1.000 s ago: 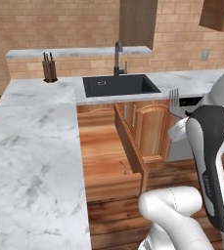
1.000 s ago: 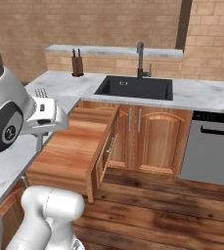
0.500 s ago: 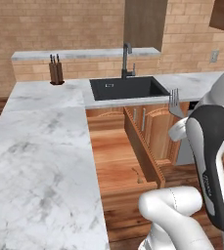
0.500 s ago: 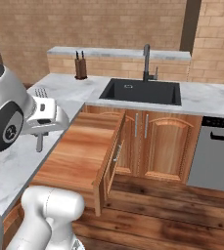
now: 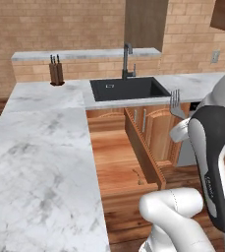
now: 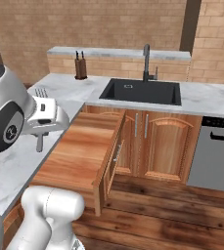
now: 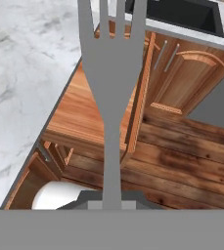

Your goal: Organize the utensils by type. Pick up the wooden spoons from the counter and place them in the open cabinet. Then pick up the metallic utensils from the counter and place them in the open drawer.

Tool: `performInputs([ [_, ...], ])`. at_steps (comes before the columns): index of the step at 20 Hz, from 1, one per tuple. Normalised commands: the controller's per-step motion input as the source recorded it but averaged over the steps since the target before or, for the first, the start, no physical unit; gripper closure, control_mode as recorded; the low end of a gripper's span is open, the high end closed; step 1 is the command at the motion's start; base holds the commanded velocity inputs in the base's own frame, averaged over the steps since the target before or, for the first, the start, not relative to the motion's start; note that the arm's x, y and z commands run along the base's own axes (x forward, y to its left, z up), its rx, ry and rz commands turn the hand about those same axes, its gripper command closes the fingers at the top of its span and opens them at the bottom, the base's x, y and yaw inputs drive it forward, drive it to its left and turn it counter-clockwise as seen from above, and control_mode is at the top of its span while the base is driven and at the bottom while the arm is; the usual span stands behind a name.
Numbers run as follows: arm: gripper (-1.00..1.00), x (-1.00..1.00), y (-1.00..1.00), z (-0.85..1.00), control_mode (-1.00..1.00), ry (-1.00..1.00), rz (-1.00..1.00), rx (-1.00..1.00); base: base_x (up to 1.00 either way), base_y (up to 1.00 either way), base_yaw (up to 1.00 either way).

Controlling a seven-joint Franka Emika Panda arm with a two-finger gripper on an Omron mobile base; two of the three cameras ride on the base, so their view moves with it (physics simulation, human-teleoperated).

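Carrying fork (image 7: 111, 73) pinched in my pincer (image 7: 111, 195) | drawer (image 5: 115, 162) open below, small spoon (image 5: 138, 177) inside | fork drop remains

- Fork (image 7: 111, 73): flat silver-grey.
- Counter (image 5: 40, 147): white marble with soft grey veining.
- Open drawer (image 6: 81, 151): orange-brown wood grain inside.
- Sink (image 6: 142, 91): black basin, dark faucet (image 6: 146, 62).
- Wall (image 6: 108, 24): tan brick.
- Floor (image 7: 182, 161): dark brown planks.
- Lower cabinet doors (image 6: 155, 146): reddish-brown wood with silver handles.
- Knife block (image 5: 56, 74): brown with dark handles.
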Motion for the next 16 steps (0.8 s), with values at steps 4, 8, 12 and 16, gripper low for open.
performInputs([
  [4, 1.0, 0.16, 0.0, -0.17, -1.0, 0.06, 0.0, 0.0, 0.02, 0.0, 0.0],
  [8, 1.0, 0.51, 0.0, -0.28, -1.0, 0.1, 0.0, 0.0, 0.0, 0.0, 0.0],
  [12, 1.0, 0.69, 0.08, -0.49, -1.0, 0.14, 0.0, 0.0, 0.0, 0.0, 0.0],
  [16, 1.0, 0.64, 0.23, -0.46, -1.0, 0.01, -0.04, 0.0, 0.0, 0.0, 0.0],
])
